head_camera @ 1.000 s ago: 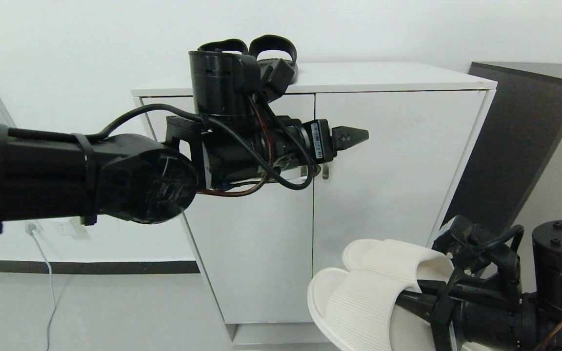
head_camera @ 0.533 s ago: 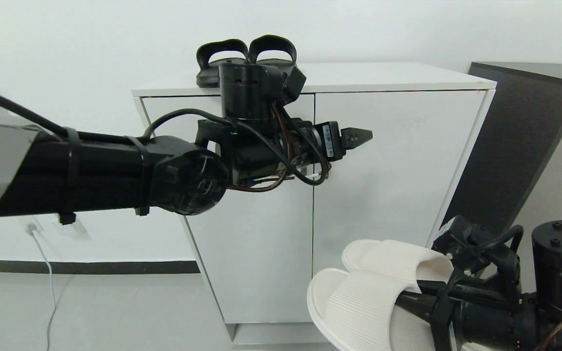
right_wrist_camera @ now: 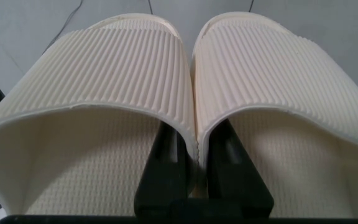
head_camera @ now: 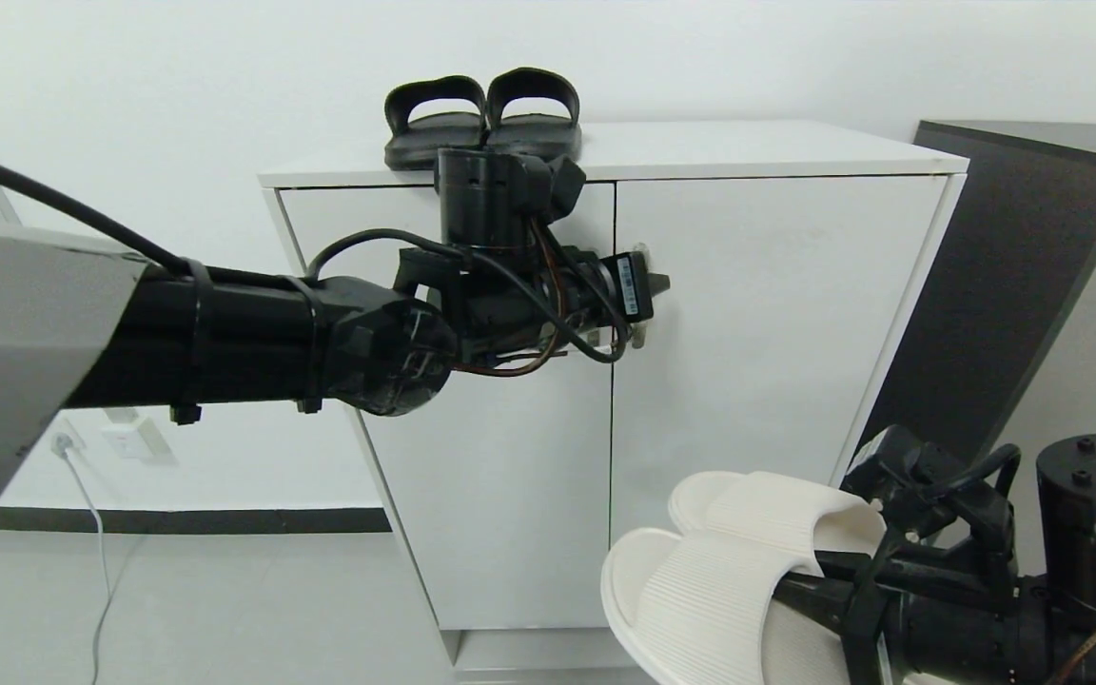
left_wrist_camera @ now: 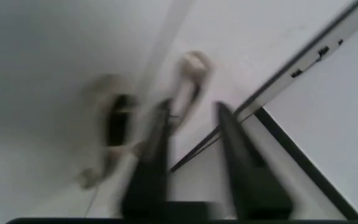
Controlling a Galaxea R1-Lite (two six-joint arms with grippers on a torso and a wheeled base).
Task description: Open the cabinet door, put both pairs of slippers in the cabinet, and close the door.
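left hand (head_camera: 655, 283) advances to the cabinet (head_camera: 776, 333) door handle (left_wrist_camera: 190, 68), fingers (left_wrist_camera: 235, 162) parted, gripping nothing; right hand (right_wrist_camera: 194, 163), before the cabinet, pinches the white slippers (head_camera: 729, 571), probably light and pliable, by their adjoining straps (right_wrist_camera: 194, 93).

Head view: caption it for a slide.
Left gripper at the closed cabinet; right gripper holds white slippers; black slippers sit on top.

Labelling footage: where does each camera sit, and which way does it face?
Head: on the head, facing forward-down at the cabinet; both arms show.
Left wrist: looks along the open left hand at the door handles.
Right wrist: looks along the right hand gripping the white slippers.
Shared: head and right wrist both show those slippers.
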